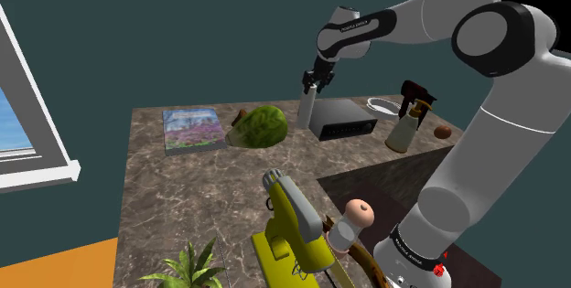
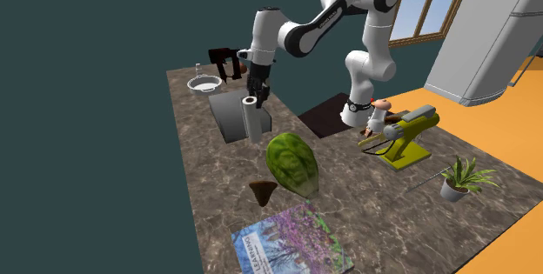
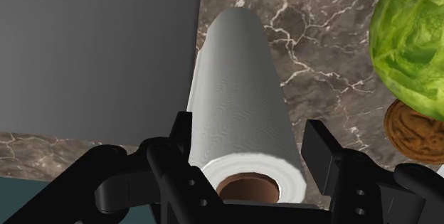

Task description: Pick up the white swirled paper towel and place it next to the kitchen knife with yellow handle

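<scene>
Jaws are standing apart, one on each side of the top of the white paper towel roll (image 3: 238, 102). In the wrist view one black finger (image 3: 181, 141) is sitting right at the roll's edge. A thin strip of counter (image 3: 320, 59) seems to be showing between the roll and the other finger, so the jaws are not squeezing it.

The roll is standing upright on the brown marbled counter, just beside a grey box (image 1: 340, 119). The white arm (image 1: 494, 103) is reaching over and pointing the jaws down at the roll.

A big green lettuce (image 1: 263, 126) is lying near the roll, on the side away from the box. A small brown thing (image 2: 264, 191) is lying just beside the lettuce. A book with a purple flowery cover (image 1: 192, 129) is lying flat past the lettuce.

Past the box, a white bowl (image 1: 384, 105) and a spray bottle with a dark top (image 1: 407, 117) are standing on the counter.

Well apart from the roll, near the arm's stand, a yellow-green tool with a grey top (image 1: 293, 231) is sitting on the counter. A small green plant (image 1: 188, 268) is standing close to it.
</scene>
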